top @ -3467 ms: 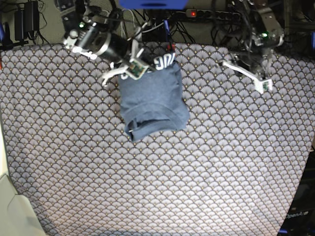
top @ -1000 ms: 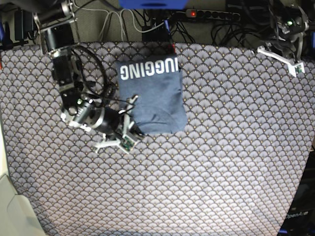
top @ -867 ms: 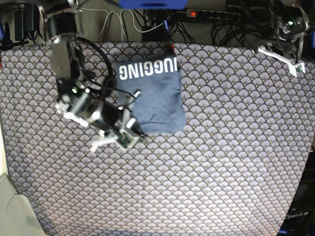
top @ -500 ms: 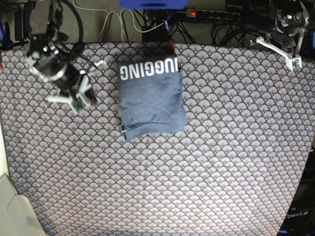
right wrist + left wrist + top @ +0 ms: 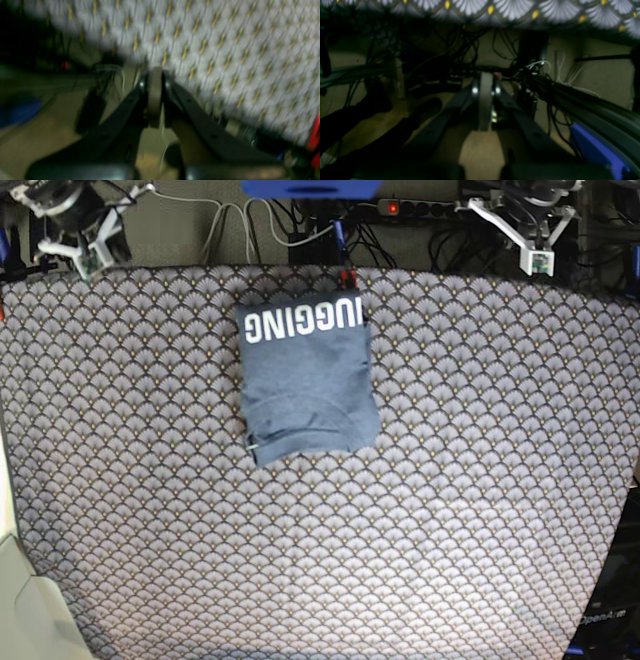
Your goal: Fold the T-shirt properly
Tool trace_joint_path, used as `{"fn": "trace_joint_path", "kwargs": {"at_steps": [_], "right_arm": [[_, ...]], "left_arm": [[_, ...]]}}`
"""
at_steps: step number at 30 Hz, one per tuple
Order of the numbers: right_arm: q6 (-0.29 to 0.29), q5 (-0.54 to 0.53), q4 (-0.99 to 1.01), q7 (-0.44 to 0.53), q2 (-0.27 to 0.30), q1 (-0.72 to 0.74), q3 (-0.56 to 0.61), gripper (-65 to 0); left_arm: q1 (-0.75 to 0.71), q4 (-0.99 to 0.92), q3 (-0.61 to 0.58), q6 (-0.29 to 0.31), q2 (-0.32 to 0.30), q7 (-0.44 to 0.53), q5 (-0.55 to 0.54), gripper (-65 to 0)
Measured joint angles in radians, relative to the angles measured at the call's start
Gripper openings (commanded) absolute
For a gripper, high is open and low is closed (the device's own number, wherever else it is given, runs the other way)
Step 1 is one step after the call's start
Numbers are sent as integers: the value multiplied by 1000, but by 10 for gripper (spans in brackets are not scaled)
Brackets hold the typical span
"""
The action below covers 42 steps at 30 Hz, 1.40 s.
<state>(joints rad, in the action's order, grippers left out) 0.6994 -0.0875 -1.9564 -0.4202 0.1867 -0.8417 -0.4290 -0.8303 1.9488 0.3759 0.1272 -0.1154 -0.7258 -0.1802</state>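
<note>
Base view: the T-shirt (image 5: 307,380) lies folded into a compact, roughly rectangular bundle on the scallop-patterned tablecloth (image 5: 450,510), near the far edge of the table and slightly left of centre. A band of white block lettering (image 5: 300,320) runs across its far end; the near end shows plain slate-blue cloth with layered folded edges at the lower left corner.

The right gripper (image 5: 75,242) sits at the far left corner of this view, beyond the table edge, well apart from the T-shirt. The left gripper (image 5: 530,240) sits at the far right corner, also beyond the edge and touching nothing.

Right wrist view: the right gripper (image 5: 155,96) has its jaws pressed together on nothing, with blurred tablecloth behind.

Left wrist view: the left gripper (image 5: 485,100) likewise has its jaws closed and empty, before dark cables (image 5: 475,47) and a strip of tablecloth at the top.
</note>
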Motion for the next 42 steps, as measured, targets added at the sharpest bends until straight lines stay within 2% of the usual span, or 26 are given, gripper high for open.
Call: {"fn": "trace_joint_path", "kwargs": {"at_steps": [3, 5, 7, 9, 11, 13, 14, 19, 22, 23, 25, 27, 29, 31, 34, 38, 40, 42], "right_arm": [[2, 0, 39, 3, -25, -33, -19, -650], [0, -4, 75, 39, -25, -34, -37, -650], [-5, -10, 139, 85, -20, -36, -51, -650], [-4, -14, 248, 138, -14, -34, -51, -650], [-2, -4, 380, 222, 0, -34, -42, -650], [-7, 0, 534, 310, 26, -3, -14, -650], [-6, -3, 625, 361, 40, 25, 4, -650], [-11, -9, 1141, 541, 120, 241, 91, -650], [-17, -13, 1453, 716, 161, 369, 188, -650], [-50, -10, 1536, 772, 165, 410, 230, -650], [-204, -6, 1645, 871, 158, 461, 346, -650], [-357, -1, 1709, 876, 148, 503, 453, -650], [-472, -7, 1756, 881, 131, 542, 549, -650], [-526, -12, 1786, 876, 103, 582, 620, -650], [-530, -9, 1808, 847, 53, 635, 638, -650], [-547, -16, 1816, 770, -7, 676, 638, -650], [-637, -13, 1817, 771, -38, 678, 642, -650], [-691, -12, 1817, 766, -55, 677, 642, -650]], "left_arm": [[8, -97, -18, -3, -2, 0, 8, -648], [26, -174, -70, 1, -38, -8, 8, -647], [52, -267, -143, 1, -76, 23, 5, -647], [88, -379, -204, -5, -103, 112, 4, -647], [106, -509, -258, -11, -106, 275, 5, -647], [140, -649, -302, -10, -103, 391, 4, -647], [155, -724, -320, -8, -101, 475, 4, -647], [296, -1101, -408, -18, -101, 670, 1, -647], [360, -1284, -486, -18, -100, 809, -3, -647], [380, -1338, -515, -12, -95, 855, 0, -647], [415, -1460, -548, -11, -66, 924, -3, -647], [472, -1596, -550, 0, -33, 937, -2, -646], [542, -1728, -548, -10, -10, 962, -3, -646], [615, -1816, -548, -6, -3, 988, -4, -646], [696, -1875, -548, -6, -3, 988, -4, -646], [745, -1895, -546, -6, -4, 909, -4, -646], [752, -1898, -546, -6, -7, 875, -4, -646], [759, -1901, -546, -3, -7, 855, -3, -646]]}}
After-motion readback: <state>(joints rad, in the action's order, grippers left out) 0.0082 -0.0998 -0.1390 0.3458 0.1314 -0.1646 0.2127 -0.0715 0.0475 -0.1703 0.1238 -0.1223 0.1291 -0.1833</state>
